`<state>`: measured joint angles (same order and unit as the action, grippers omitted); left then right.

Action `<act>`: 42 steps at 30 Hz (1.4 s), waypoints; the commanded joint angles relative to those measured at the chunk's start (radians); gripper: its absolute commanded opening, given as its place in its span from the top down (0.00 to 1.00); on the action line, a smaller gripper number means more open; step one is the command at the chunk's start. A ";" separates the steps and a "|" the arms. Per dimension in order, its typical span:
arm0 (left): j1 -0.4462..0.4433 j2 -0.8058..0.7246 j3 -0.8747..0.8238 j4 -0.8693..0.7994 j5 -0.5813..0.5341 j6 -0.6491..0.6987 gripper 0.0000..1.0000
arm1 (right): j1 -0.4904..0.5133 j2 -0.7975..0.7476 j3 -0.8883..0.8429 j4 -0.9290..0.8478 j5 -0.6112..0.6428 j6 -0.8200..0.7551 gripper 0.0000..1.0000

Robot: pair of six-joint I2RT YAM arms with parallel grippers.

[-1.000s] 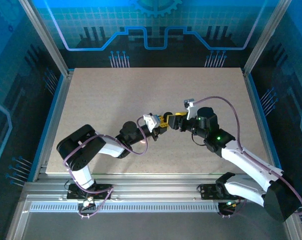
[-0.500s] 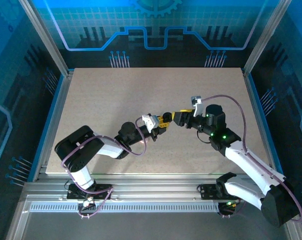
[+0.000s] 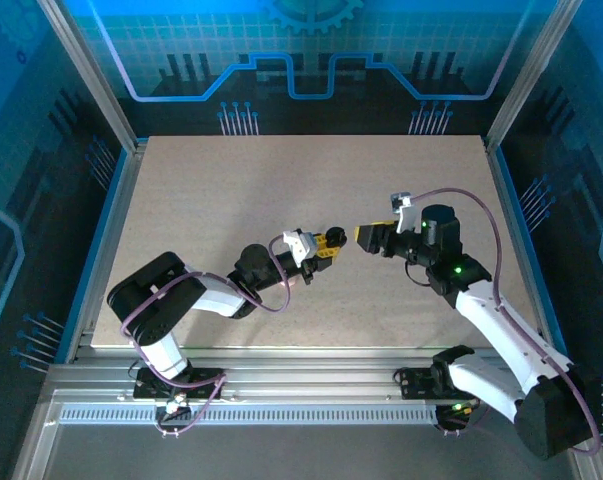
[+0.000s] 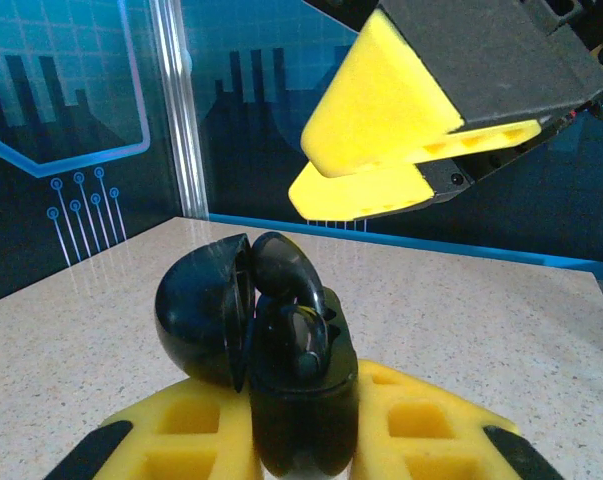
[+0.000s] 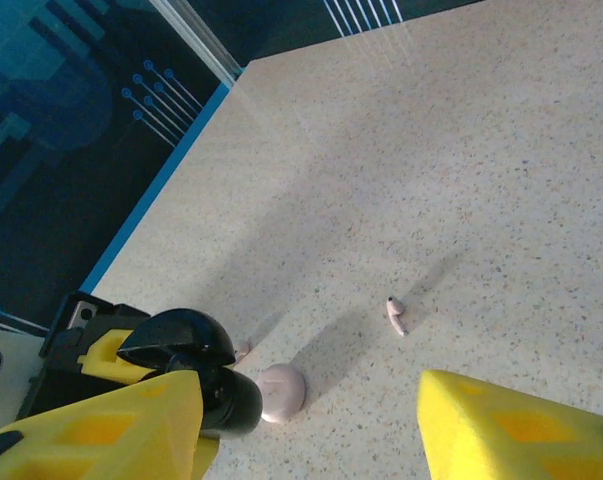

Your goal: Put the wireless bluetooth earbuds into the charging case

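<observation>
Left pincer [image 3: 327, 243] clamps an open black case [image 4: 281, 350] over mid-counter [image 5: 481, 150] | right pincer [image 3: 365, 236] half-wide, empty | pink charging case [image 5: 281, 392] and loose earbud [image 5: 396, 315] lie below, toward the near edge | risk, we judge: the tiny earbud squirts from the pads, or the pincers collide.

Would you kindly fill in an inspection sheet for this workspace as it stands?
Surface: speckled beige table.
Job's things: black case open, black earbud seated in it; pink puck, pink earbud and pale bit lying on the table.
Clutter: nothing seen.
Grippers: left gripper shut on the black case; right gripper open, empty.
Cables: purple cable looped along each arm.
Surroundings: metal frame, blue panels.
</observation>
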<state>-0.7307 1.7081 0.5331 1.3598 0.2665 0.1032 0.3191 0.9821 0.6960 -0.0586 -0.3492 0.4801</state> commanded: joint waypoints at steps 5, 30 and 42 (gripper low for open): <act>-0.008 -0.025 -0.005 0.041 0.031 -0.002 0.86 | -0.016 0.026 0.047 -0.007 -0.092 -0.023 0.41; -0.008 -0.033 -0.005 0.041 0.037 0.007 0.86 | -0.017 0.165 0.115 0.012 -0.196 -0.004 0.46; -0.008 -0.028 -0.001 0.042 0.036 0.015 0.86 | -0.017 0.155 0.131 -0.090 -0.194 -0.057 0.47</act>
<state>-0.7307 1.7004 0.5331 1.3575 0.2745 0.1062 0.3145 1.1519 0.7959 -0.0834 -0.5320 0.4576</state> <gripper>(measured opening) 0.204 0.534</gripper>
